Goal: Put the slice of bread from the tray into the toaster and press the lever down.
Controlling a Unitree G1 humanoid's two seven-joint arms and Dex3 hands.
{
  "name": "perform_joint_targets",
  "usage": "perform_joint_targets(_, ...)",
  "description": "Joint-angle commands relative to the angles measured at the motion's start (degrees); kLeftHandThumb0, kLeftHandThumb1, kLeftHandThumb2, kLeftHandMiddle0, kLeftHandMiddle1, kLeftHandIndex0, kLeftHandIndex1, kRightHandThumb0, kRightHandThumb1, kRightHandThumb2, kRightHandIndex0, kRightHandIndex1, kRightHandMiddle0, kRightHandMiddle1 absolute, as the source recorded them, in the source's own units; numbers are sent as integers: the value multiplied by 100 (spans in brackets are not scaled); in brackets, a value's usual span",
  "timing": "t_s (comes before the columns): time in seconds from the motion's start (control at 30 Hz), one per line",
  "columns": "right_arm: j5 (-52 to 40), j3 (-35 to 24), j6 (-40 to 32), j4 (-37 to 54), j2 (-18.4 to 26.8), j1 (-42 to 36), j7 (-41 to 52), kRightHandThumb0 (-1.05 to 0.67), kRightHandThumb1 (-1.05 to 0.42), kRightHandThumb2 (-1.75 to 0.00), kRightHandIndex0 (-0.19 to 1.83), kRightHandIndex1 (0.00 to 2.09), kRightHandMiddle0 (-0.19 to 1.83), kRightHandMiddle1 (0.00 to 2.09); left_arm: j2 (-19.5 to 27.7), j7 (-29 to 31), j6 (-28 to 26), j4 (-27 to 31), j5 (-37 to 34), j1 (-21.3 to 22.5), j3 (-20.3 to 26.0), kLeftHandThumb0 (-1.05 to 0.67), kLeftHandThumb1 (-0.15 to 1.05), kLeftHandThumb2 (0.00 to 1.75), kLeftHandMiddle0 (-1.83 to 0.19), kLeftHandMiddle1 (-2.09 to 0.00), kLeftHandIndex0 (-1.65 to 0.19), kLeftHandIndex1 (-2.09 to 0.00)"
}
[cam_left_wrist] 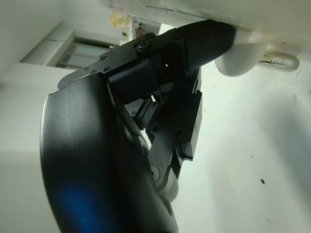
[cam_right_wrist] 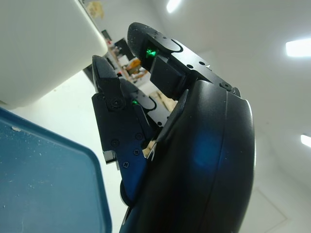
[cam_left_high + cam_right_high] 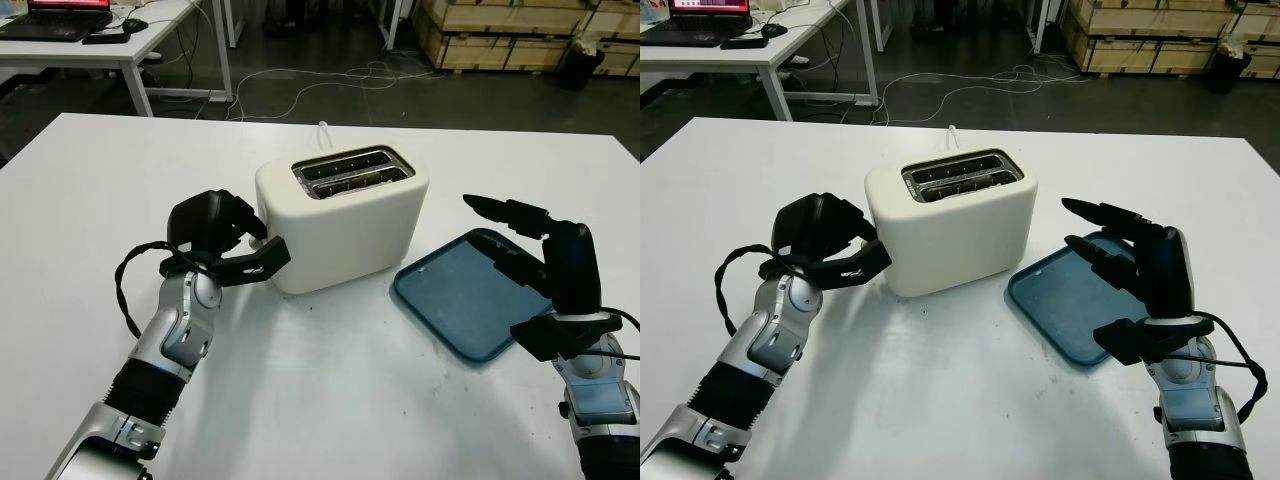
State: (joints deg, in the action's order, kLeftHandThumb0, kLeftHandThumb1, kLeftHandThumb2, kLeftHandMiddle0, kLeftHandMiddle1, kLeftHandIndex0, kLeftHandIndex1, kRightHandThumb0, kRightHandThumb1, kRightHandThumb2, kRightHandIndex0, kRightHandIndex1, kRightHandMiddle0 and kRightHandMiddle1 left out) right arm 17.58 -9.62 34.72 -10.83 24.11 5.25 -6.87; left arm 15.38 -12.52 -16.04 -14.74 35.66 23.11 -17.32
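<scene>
The white two-slot toaster [image 3: 342,215] stands mid-table. Its slots [image 3: 352,170] are dark inside, and I cannot tell what sits in them. My left hand [image 3: 262,250] is at the toaster's left end, holding nothing. In the left wrist view one black finger [image 1: 204,41] lies against the white lever knob [image 1: 240,60], low on that end. The blue tray [image 3: 470,290] lies right of the toaster with its floor bare. My right hand [image 3: 505,262] hovers open over the tray's right side, fingers pointing toward the toaster.
A white cord [image 3: 322,130] leaves the toaster's back toward the table's far edge. Past the table stand a desk with a laptop [image 3: 70,20] and wooden crates [image 3: 520,30]. Bare white table surface [image 3: 330,380] spreads in front of the toaster.
</scene>
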Motion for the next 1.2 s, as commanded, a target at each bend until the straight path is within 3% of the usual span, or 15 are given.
perform_joint_targets(0.0,-60,-94,-172,154,96,-55,54,-20,-86,0,101,0,93,0,-1142,984,17,-1819,-198,-912,-1183,-2,92,16,-62,-106,-103,0)
perform_joint_targets(0.23,-109,-72,-54,55,138,-21,102,-22,-87,0,101,0,93,0,-1108,937,220,-1880,-228,-861,-1110,-3,92,17,-60,-110,-102,-1)
perform_joint_targets(0.47,-116,-69,-122,91,99,-4,140,-19,-87,0,102,0,93,0,-1100,1112,-134,-1723,-341,-756,-1078,-5,92,21,-59,-111,-96,0)
perform_joint_targets(0.53,-140,-60,-136,98,81,1,162,-19,-87,0,102,0,93,0,-968,1080,-10,-1534,-285,-772,-1143,-4,92,19,-63,-113,-100,-3)
perform_joint_targets(0.63,-108,-52,-135,112,64,15,139,-19,-87,0,101,0,92,0,-575,1072,-5,-305,-165,-948,-1166,-5,92,18,-70,-118,-105,-6)
perform_joint_targets(0.67,-110,-56,-138,116,69,20,142,-19,-87,0,100,0,92,0,-561,1205,-149,-212,-136,-936,-1219,-5,92,17,-70,-118,-106,-6)
perform_joint_targets(0.77,-87,-83,-137,109,101,14,131,-20,-87,0,100,0,92,0,-823,1469,-199,-1003,-93,-938,-1516,-2,92,11,-63,-103,-101,-3)
perform_joint_targets(0.9,-29,-102,-127,116,157,6,126,-22,-87,0,100,0,93,0,-820,1536,-409,-921,7,-933,-1607,-4,92,14,-67,-96,-101,-2)
perform_joint_targets(1.17,-167,-46,-41,0,83,29,173,-18,-87,0,101,0,93,0,-635,1420,-475,-633,-117,-839,-1335,-6,92,17,-65,-117,-104,-3)
